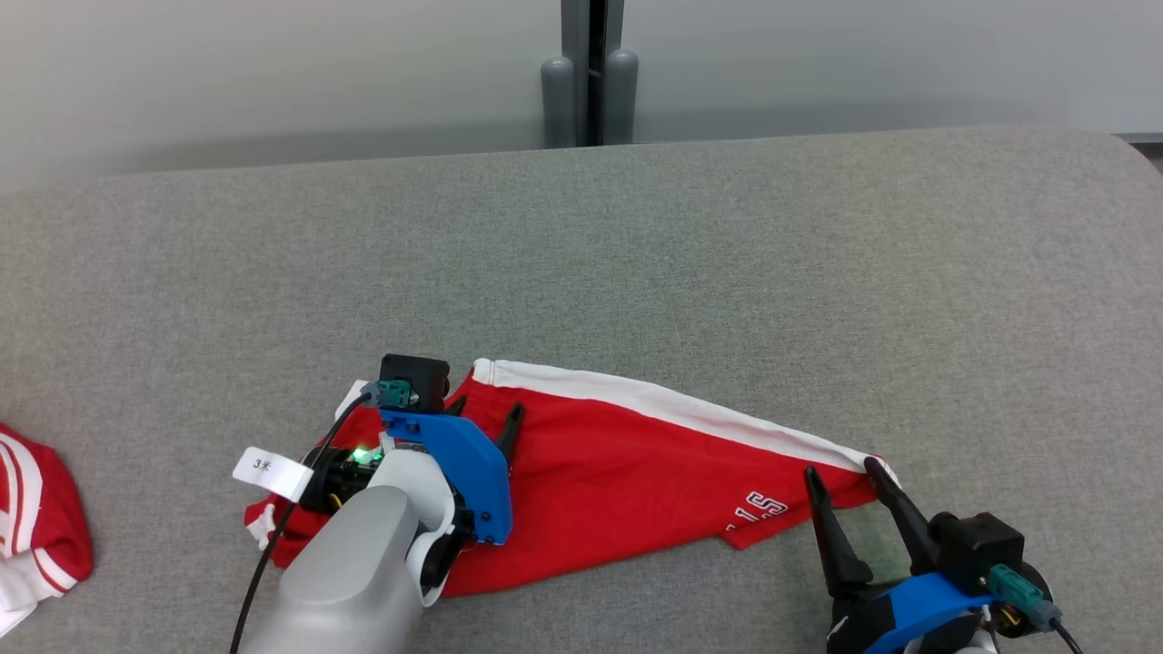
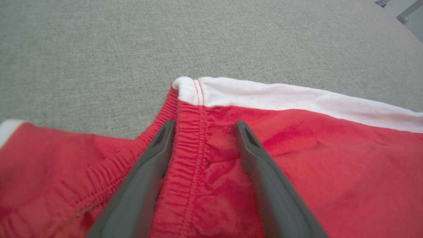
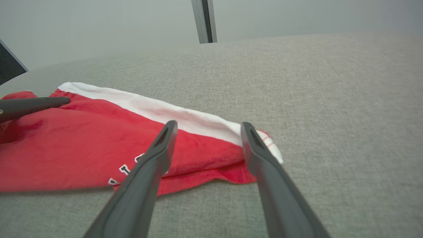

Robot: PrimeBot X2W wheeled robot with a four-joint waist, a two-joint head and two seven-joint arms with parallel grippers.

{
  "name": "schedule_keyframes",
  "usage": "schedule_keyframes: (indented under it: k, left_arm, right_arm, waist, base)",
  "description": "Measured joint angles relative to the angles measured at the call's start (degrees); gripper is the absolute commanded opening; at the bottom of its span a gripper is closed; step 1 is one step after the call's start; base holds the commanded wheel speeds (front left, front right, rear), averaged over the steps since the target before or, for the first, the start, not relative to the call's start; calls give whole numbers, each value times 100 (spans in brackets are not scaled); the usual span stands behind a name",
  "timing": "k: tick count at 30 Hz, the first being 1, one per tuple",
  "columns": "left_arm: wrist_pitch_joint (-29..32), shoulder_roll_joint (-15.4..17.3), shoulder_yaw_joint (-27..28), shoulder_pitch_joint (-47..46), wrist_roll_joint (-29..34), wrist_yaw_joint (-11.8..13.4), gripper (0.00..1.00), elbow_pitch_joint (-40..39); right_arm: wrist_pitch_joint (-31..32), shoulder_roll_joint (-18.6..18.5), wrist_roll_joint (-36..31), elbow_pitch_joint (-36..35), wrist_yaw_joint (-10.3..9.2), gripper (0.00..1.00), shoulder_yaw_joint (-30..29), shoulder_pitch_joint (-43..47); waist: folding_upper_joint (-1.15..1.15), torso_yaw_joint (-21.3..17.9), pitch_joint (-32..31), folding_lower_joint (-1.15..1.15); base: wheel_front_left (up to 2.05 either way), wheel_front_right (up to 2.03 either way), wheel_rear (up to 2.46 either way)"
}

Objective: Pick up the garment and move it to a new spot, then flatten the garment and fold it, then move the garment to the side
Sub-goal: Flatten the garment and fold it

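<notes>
The garment [image 1: 618, 472], red shorts with a white side stripe and white lettering, lies spread on the grey table near its front edge. My left gripper [image 1: 482, 413] hovers open over its left end, fingers either side of the gathered waistband seam [image 2: 195, 145]. My right gripper [image 1: 843, 470] stands open at the right end, its fingers straddling the hem corner [image 3: 261, 142]. In the right wrist view, a finger of the left gripper [image 3: 33, 105] lies on the garment's far end. Neither gripper holds cloth.
Another red and white garment [image 1: 36, 527] lies bunched at the table's left edge. The grey felt table [image 1: 636, 254] stretches wide behind the shorts. A grey post [image 1: 591, 82] stands past the far edge. A white tag [image 1: 271, 472] hangs on my left arm's cable.
</notes>
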Motion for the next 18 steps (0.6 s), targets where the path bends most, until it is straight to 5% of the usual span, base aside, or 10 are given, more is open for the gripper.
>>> schedule_keyframes:
  k: [2,3,4,5,18]
  left_arm:
    - [1,5,-81,0,-105,0,87,-5]
    - [-46,16,-132,0,-120,0,45,-25]
    - [-88,27,-187,0,-142,0,14,-52]
    - [-170,37,-238,0,-188,0,0,-97]
    - [-984,241,-779,612,-921,0,0,-753]
  right_arm:
    - [1,0,0,0,0,100,0,1]
    - [1,0,0,0,0,100,-5,2]
    - [1,0,0,2,0,100,-11,4]
    - [1,0,1,9,0,100,-21,7]
    - [0,0,36,236,0,100,-349,512]
  waist:
    - [0,0,8,0]
    - [0,1,9,0]
    - [0,2,6,0]
    - [0,5,-2,0]
    - [0,522,-902,-2]
  base:
    - [0,0,0]
    - [0,0,0]
    - [0,0,0]
    - [0,0,0]
    - [0,0,0]
